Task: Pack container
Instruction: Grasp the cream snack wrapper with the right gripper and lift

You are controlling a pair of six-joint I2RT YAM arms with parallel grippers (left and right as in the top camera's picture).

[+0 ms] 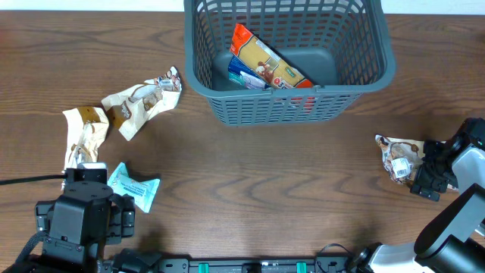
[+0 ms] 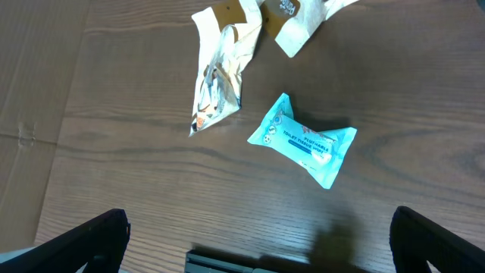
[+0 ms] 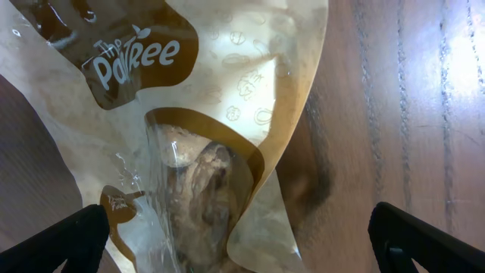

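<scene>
Desk point(image 1: 265, 197): a dark wood-grain top is carrying everything in the scene.
Container point(image 1: 258, 108): the large grey-teal lattice basket is standing upright at the far middle of the desk, its far edge running out of the overhead view.
Container and grippers: it is sitting well apart from both, far and to the right of the left gripper, and far and to the left of the right gripper.
Inside the container: an orange-and-yellow packet point(image 1: 269, 64) is leaning diagonally across the bottom, and a blue-and-white packet point(image 1: 244, 76) is lying just beside it on the left.
Left gripper point(image 2: 261, 239): it is hovering at the near left corner with its fingers spread wide and nothing between them.
Right gripper point(image 3: 242, 243): it is sitting low at the right edge with its fingers spread wide. They are straddling a cream-and-brown snack packet point(image 3: 197, 152) without clamping it.
Snack packet by the right gripper: its clear window is showing a brownish baked piece.
Crumpled cream-and-brown packets: one point(image 1: 140, 102) is lying to the left of the container, and another point(image 1: 85, 133) is lying nearer the left arm.
Teal packet point(image 2: 303, 140): it is lying flat just ahead of the left gripper, apart from the crumpled packets.
</scene>
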